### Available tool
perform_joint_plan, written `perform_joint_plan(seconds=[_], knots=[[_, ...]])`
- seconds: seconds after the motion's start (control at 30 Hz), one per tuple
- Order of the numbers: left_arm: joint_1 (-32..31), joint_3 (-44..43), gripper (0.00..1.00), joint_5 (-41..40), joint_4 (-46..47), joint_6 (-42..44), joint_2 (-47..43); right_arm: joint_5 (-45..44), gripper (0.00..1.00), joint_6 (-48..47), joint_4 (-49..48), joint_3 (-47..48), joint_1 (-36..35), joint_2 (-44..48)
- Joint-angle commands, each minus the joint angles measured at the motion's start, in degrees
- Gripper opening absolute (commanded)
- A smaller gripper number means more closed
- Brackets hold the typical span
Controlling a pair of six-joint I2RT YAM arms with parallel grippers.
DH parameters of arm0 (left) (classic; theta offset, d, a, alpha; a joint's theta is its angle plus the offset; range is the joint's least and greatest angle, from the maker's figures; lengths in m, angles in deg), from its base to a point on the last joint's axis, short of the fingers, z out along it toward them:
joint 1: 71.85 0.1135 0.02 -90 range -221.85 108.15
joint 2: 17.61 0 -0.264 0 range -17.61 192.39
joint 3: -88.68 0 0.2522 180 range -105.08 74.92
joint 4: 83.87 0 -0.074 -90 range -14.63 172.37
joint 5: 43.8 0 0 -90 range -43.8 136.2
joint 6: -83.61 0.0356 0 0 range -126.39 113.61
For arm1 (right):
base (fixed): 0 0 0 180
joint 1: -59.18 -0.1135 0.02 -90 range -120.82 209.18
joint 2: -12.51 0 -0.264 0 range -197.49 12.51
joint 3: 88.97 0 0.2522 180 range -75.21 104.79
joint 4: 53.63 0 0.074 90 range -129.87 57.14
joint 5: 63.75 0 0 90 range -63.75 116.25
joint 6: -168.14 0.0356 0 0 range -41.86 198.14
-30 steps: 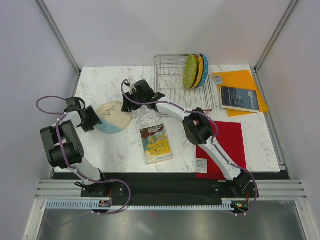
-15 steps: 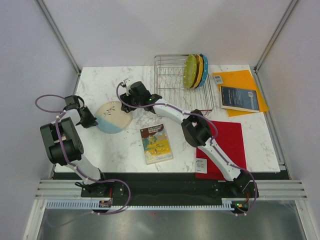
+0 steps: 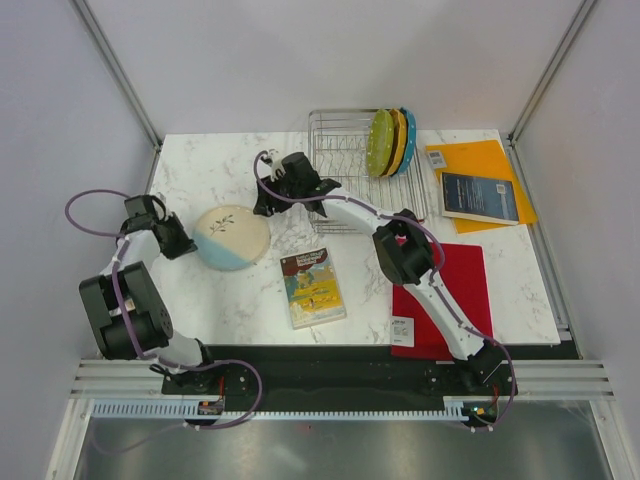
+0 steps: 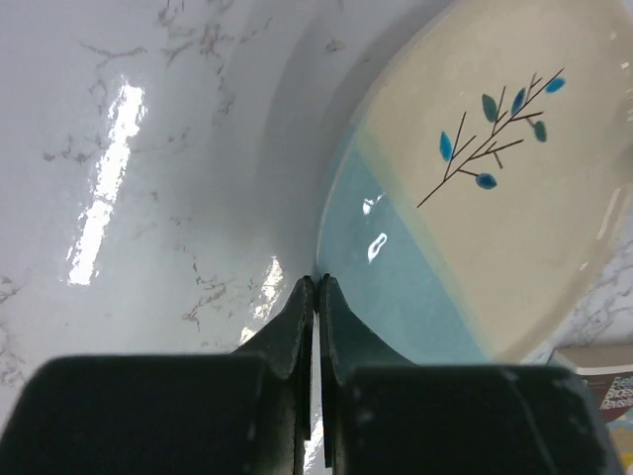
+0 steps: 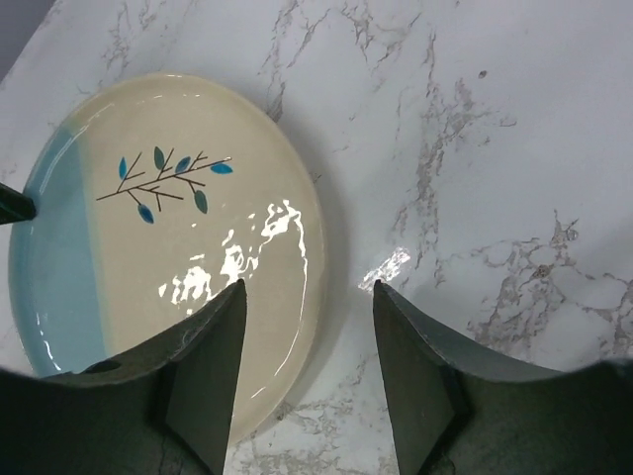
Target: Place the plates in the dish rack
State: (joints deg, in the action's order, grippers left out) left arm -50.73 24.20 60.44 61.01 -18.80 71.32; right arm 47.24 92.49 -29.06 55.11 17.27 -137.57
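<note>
A cream-and-pale-blue plate with a twig pattern lies on the marble table at the left. My left gripper is at its left edge. In the left wrist view it is shut, with its tips against the blue rim of the plate and nothing between them. My right gripper hovers open over the plate's far right rim. One finger is above the plate and the other above bare table, around the gripper's midpoint. Green, orange and teal plates stand in the dish rack.
An illustrated book lies right of the plate, and its corner shows in the left wrist view. A red folder lies under the right arm. An orange envelope with a dark booklet sits right of the rack.
The left gripper has gone from open to shut at the plate's left rim. The plate now sits slightly further right. The right gripper has moved right and back toward the rack.
</note>
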Motion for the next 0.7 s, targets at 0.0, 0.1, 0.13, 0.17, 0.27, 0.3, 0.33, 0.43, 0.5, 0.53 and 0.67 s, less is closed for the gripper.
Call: perform_joint_plan(seconds=[0.0,0.1,0.13,0.17,0.27,0.3,0.33,0.43,0.5,0.53,0.67], knots=[[0.1,-0.8,0.02,3.2,3.2,3.5,-9.3,6.4,0.61,3.7,-4.0,-0.2,0.0,3.3],[0.2,-0.4,0.02,4.6,3.9,4.9,-12.8,9.2,0.61,5.3,-6.1,-0.2,-0.1,2.2],[0.2,-0.2,0.02,6.4,4.0,5.8,-13.3,11.2,0.61,6.6,-6.8,-0.1,-0.1,2.0],[0.2,-0.1,0.02,6.7,4.1,6.0,-13.9,11.5,0.61,7.0,-7.4,0.0,-0.2,1.7],[0.2,0.6,0.02,8.2,4.6,6.8,-14.4,12.7,0.62,7.3,-7.9,1.0,-0.8,0.0],[0.2,0.8,0.02,8.3,4.8,7.0,-14.4,12.6,0.62,7.3,-8.1,1.2,-0.9,-0.5],[0.2,0.9,0.02,8.4,4.9,7.4,-14.6,12.4,0.63,7.4,-8.1,1.5,-1.1,-0.7],[0.2,0.7,0.02,8.4,5.0,8.4,-14.8,11.3,0.64,7.9,-8.2,2.6,-1.4,-2.4],[0.1,0.4,0.02,8.4,5.0,8.9,-15.0,8.8,0.64,7.7,-8.3,3.1,-1.6,-3.4],[0.2,0.4,0.02,8.3,4.8,9.3,-15.0,8.1,0.64,7.8,-8.6,4.0,-1.6,-3.7],[0.4,-0.1,0.02,8.1,2.5,10.9,-14.4,4.8,0.64,6.4,-9.3,5.7,-1.6,-4.9]])
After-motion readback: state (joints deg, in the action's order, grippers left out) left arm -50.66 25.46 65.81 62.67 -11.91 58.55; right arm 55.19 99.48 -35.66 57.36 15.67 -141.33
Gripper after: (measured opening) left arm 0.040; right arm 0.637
